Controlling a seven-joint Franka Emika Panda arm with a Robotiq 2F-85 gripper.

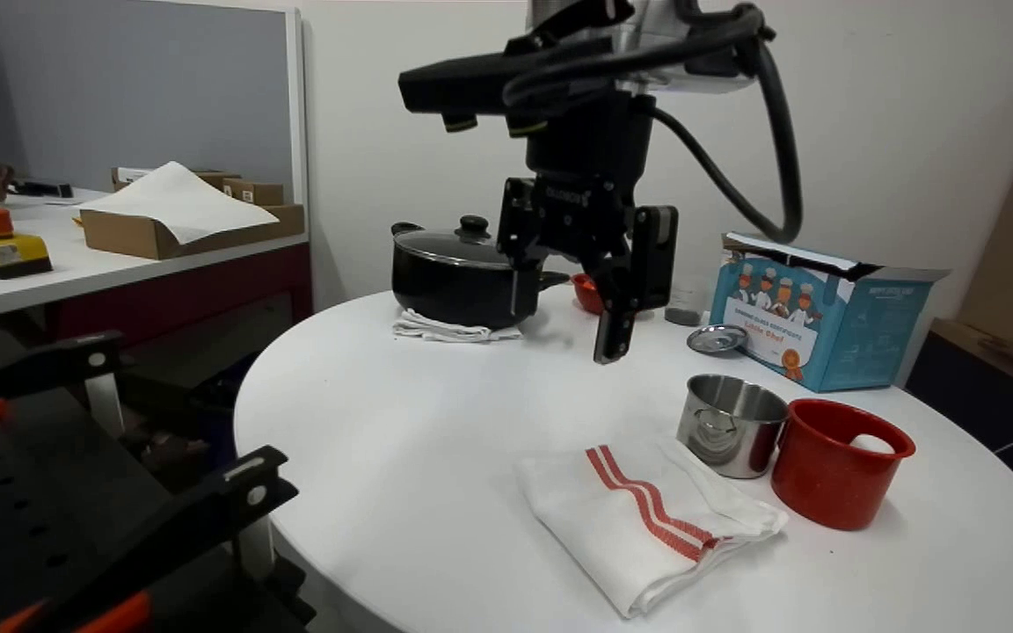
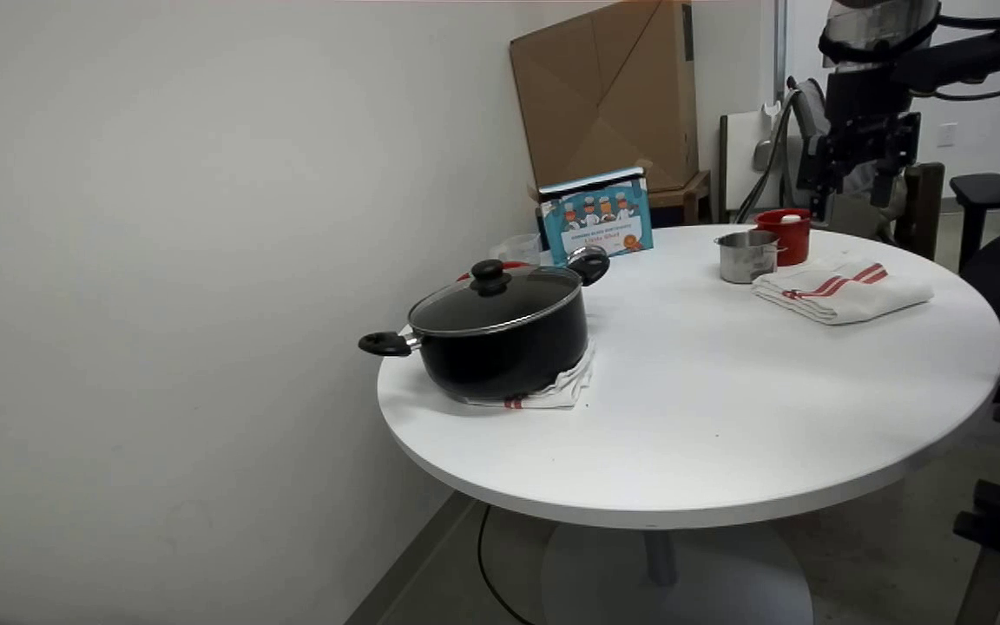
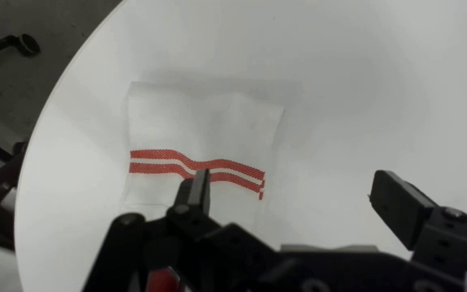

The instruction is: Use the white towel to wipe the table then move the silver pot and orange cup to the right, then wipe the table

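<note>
The white towel (image 1: 647, 519) with red stripes lies folded flat on the round white table (image 1: 383, 457); it also shows in an exterior view (image 2: 856, 299) and the wrist view (image 3: 205, 121). The silver pot (image 1: 731, 431) stands upright beside the towel. The orange cup (image 1: 836, 475), red-looking with a white rounded object inside, stands close against the pot. Both also show in an exterior view, the pot (image 2: 747, 258) and the cup (image 2: 795, 243). My gripper (image 1: 566, 321) is open and empty above the table. In the wrist view its left finger overlaps the towel's stripes (image 3: 290, 178).
A black lidded pot (image 1: 454, 277) sits on another folded cloth (image 1: 445, 330) near the wall. A small red bowl (image 1: 588, 294), a metal lid (image 1: 717, 338) and a blue box (image 1: 823, 325) stand at the back. A desk (image 1: 58, 286) with papers is beside the table.
</note>
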